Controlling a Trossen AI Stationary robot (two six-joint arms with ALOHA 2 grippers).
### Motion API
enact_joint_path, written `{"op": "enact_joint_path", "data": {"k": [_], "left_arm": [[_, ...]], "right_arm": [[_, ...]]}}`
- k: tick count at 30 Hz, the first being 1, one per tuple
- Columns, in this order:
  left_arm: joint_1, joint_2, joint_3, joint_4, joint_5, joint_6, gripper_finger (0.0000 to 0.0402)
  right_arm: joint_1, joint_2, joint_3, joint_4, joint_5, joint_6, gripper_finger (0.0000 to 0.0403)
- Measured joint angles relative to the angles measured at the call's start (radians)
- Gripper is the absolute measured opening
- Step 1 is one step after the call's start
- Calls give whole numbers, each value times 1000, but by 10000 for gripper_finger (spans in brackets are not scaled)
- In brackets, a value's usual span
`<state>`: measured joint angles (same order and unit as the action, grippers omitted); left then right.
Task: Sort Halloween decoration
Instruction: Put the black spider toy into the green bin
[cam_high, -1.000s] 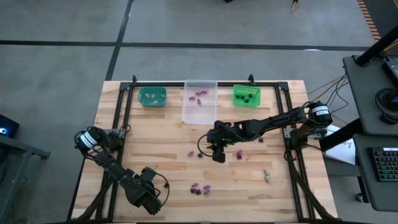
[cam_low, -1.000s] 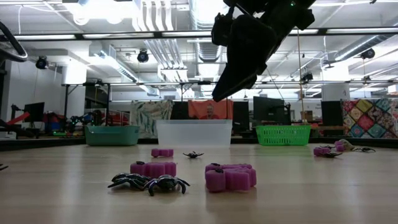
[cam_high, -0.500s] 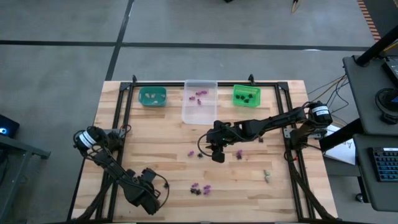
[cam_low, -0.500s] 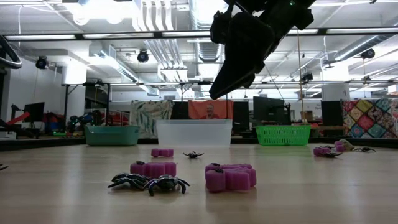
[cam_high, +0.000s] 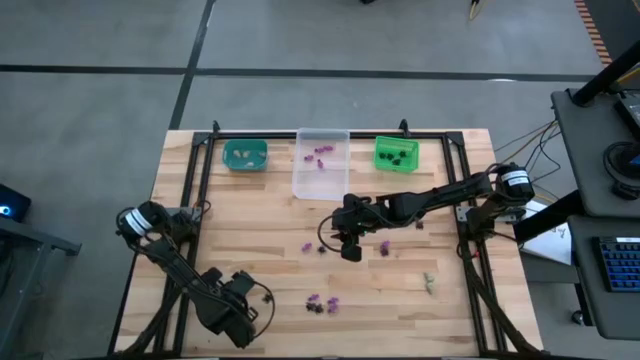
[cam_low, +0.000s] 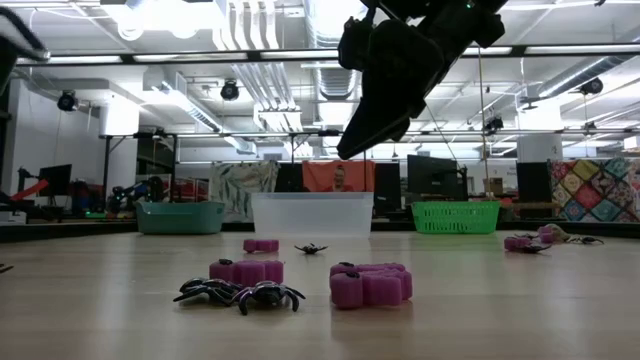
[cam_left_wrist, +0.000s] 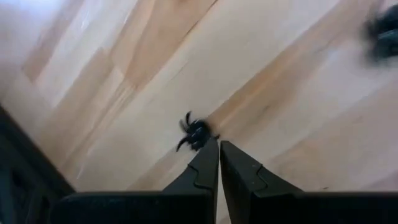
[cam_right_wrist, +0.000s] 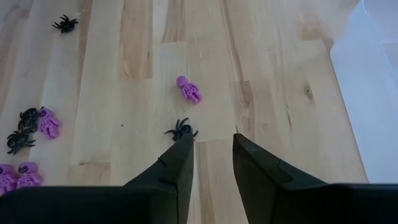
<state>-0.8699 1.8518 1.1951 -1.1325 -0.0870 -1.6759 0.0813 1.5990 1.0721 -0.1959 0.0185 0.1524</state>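
Right gripper (cam_right_wrist: 210, 152), fingers parted and empty, hangs over the black spider (cam_right_wrist: 181, 130) lying on the desk (cam_high: 260, 230) beside a purple skull (cam_right_wrist: 189, 89); descend straddling only the spider; left gripper (cam_left_wrist: 219, 155) is clenched near another spider (cam_left_wrist: 196, 132).

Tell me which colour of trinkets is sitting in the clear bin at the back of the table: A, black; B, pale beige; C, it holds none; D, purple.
D: in the high view the clear bin in the middle of the back row holds a few purple trinkets, and no black or beige ones show in it.
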Motion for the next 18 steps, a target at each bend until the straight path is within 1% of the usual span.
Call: {"op": "enact_joint_path", "data": {"k": [2, 11, 14, 18], "left_arm": [[0, -24, 9, 4, -39, 20, 0], [0, -163, 25, -4, -287, 103, 0], [0, -204, 24, -5, -294, 114, 0], [-2, -214, 15, -7, -213, 111, 0]], "right_arm": [[4, 0, 0, 0, 0, -7, 94], [14, 0, 0, 0, 0, -14, 81], [15, 0, 0, 0, 0, -15, 77], [17, 0, -2, 1, 0, -20, 75]]}}
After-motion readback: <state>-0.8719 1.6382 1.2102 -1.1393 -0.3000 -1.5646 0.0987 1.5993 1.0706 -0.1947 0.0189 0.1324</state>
